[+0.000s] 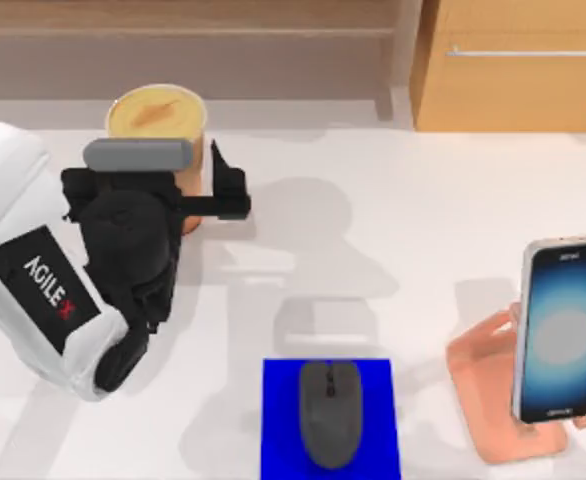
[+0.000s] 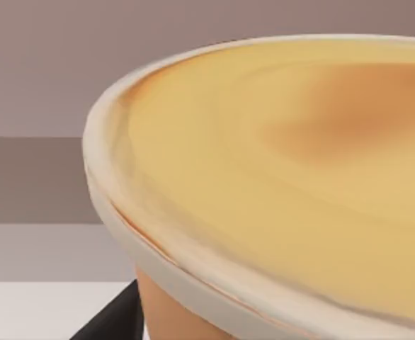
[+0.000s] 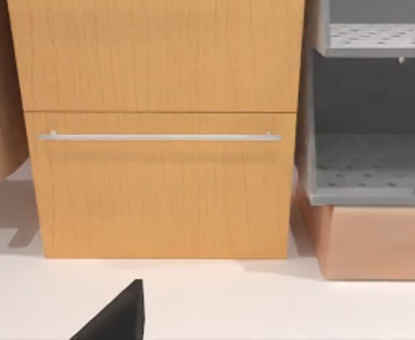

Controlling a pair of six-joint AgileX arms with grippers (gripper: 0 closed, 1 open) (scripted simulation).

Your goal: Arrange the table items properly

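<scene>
Orange cup with a creamy yellow top and a pale off-white rim. Dark grey mouse on a solid bright blue pad. Phone is black-edged, screen a blue glow with a greyish blob mid-screen. Stand is salmon pink, table white, cabinet light wood grain.

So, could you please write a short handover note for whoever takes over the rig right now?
Left gripper: at the orange cup, far left of the table, fingers on either side of its body; whether it grips is unclear.
Right arm: parked; its wrist view faces a wooden cabinet.
Done: the mouse lies on the blue pad at the near edge; the smartphone leans on the pink stand at right.
Left: probably only the cup needs placing.
</scene>
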